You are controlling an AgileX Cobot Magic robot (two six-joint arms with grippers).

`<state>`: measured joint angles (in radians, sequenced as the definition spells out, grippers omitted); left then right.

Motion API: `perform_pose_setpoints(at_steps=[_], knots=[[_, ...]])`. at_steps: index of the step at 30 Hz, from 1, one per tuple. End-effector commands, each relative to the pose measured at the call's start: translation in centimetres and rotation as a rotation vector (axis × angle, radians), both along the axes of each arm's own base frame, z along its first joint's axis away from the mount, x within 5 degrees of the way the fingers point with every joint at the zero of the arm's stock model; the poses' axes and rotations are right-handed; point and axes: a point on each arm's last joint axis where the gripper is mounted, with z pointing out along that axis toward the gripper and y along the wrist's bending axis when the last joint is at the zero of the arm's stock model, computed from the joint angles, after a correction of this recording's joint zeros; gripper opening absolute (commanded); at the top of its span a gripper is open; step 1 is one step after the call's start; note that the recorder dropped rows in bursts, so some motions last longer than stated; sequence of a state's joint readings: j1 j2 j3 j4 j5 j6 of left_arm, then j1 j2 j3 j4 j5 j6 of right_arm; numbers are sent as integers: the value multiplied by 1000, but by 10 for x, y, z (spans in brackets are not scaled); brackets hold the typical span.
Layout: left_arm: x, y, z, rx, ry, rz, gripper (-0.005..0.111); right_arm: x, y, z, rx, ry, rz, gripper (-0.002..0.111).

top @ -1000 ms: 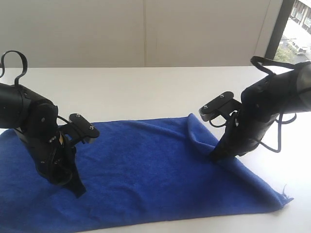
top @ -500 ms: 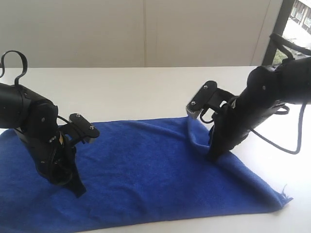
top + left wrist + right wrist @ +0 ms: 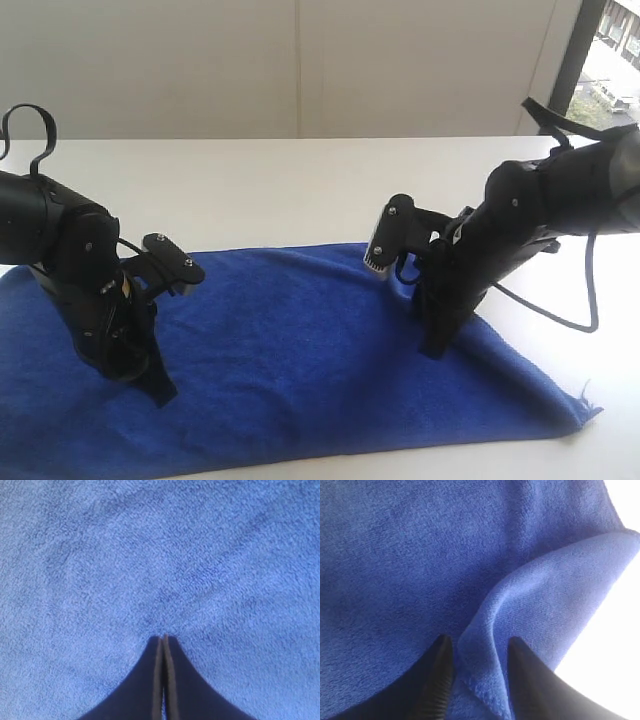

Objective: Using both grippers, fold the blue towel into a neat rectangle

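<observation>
Blue towel (image 3: pixel 300 350): 1, spread on white table (image 3: pixel 300 180), filling the 6 o'clock half of the exterior view.
Grippers: 2.
Left gripper (image 3: pixel 160 392), 7 o'clock: jaws shut together, tips resting on towel.
Right gripper (image 3: pixel 435 350), 4 o'clock: jaws parted, straddling one raised towel fold.

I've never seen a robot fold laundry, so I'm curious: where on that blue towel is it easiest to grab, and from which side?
Probably the raised fold at the right end of the blue towel: it stands up, while the rest lies flat with nothing to pinch. Come down from above, with the fingers of the right gripper either side of the ridge.
</observation>
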<state>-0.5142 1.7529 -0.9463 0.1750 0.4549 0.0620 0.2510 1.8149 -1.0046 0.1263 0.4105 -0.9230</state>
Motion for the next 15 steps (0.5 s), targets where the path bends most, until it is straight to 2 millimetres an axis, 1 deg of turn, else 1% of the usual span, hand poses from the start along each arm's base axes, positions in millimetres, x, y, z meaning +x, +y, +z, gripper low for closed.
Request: perform_pose_setpoints(at_steps=[1,3,6,8,11,15], knots=[[-2,2,-2,3,20,10,0,0,0,-9,-13,15,12,33],[-2,2,-2,3,20,8,0,0,0,-10,-14,21,13,22],[-2,2,-2,3,20,8,0,0,0,-6,-4,12,-3,0],[-2,2,-2,3,20,8,0,3,-1,-1,17,-5,-45,0],[-2,2,-2,3,20,8,0,8,-8,7,49,-26,-139,0],[-2,2,-2,3,20,8,0,13,-31,8,46,-29,-277,0]])
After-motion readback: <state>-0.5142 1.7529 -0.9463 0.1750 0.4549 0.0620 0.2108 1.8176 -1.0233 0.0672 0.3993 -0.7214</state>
